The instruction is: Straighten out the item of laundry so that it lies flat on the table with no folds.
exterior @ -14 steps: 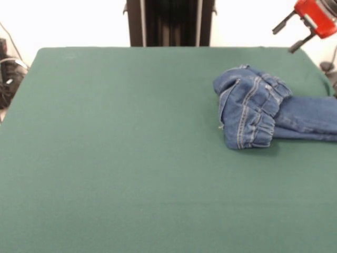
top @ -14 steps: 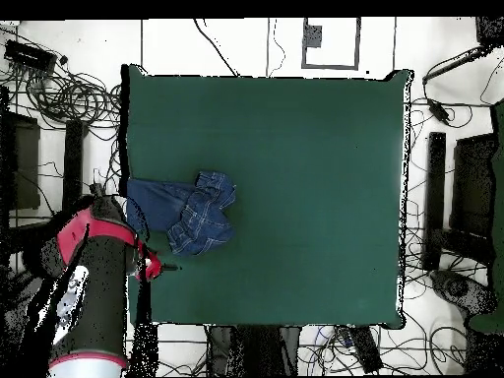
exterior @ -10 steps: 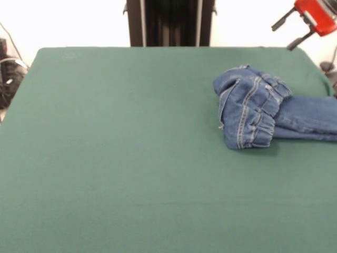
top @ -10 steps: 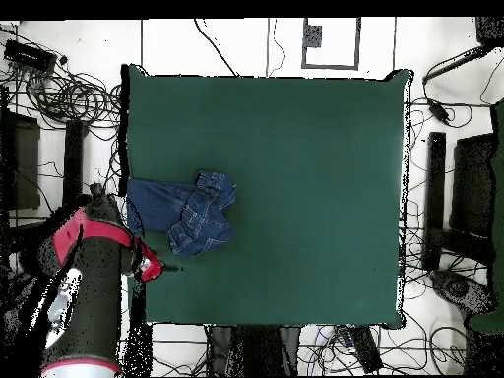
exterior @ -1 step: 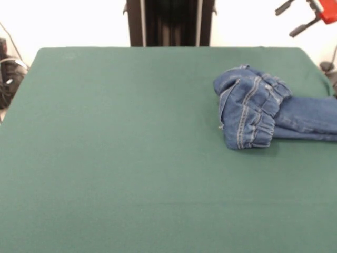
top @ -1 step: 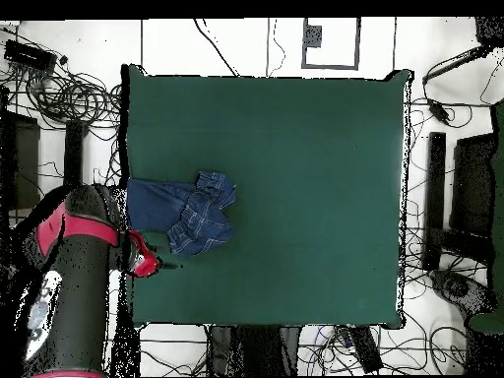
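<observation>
The jeans (exterior @ -1 step: 263, 113) lie bunched up near one side edge of the tabletop (exterior @ -1 step: 131, 158), the waist end rolled over into a thick lump with the pale stitching and seams showing, while the legs run out flatter toward that edge and seem to reach it. From above, the jeans (top @ -1 step: 185, 212) sit at the left side of the green tabletop (top @ -1 step: 295, 177), about halfway along that edge, with the crumpled part pointing inward and the legs lying side by side toward the rim. The rest of the green surface is bare around them. The red and black hand (exterior @ -1 step: 299, 17) hangs up in the air off the corner of the tabletop, well apart from the jeans and touching nothing; its two dark fingers (exterior @ -1 step: 304, 27) stand spread with a gap between them. From above, the hand (top @ -1 step: 162, 264) pokes out just beside the jeans at the table's rim, below the big red and black arm (top @ -1 step: 74, 285). Cables (top @ -1 step: 59, 89) lie tangled on the floor beyond the tabletop
</observation>
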`<state>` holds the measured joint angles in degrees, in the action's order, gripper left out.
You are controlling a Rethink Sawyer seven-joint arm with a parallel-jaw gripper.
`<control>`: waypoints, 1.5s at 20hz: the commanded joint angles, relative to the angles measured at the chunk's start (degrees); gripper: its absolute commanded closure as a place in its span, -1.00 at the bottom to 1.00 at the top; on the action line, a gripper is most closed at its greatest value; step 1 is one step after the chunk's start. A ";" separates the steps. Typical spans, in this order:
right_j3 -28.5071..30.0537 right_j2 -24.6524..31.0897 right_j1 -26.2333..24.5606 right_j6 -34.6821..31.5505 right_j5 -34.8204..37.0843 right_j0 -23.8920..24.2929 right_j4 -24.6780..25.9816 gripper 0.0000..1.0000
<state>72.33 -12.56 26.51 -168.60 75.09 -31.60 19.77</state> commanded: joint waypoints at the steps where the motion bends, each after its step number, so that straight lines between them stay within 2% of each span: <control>1: -4.23 1.81 -9.56 -7.97 2.40 -0.58 0.25 -1.00; 8: -8.52 1.87 -14.33 -6.92 0.77 0.01 1.12 -1.00; 19: -11.91 1.38 -19.66 -7.51 -2.51 0.36 0.58 -1.00; 24: -15.01 0.98 -21.99 -9.99 -1.08 -0.69 -0.70 -1.00; 30: -19.89 0.74 -23.47 -11.33 4.77 -1.99 -2.59 -1.00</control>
<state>57.95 -13.10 5.90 -168.60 76.72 -31.90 19.72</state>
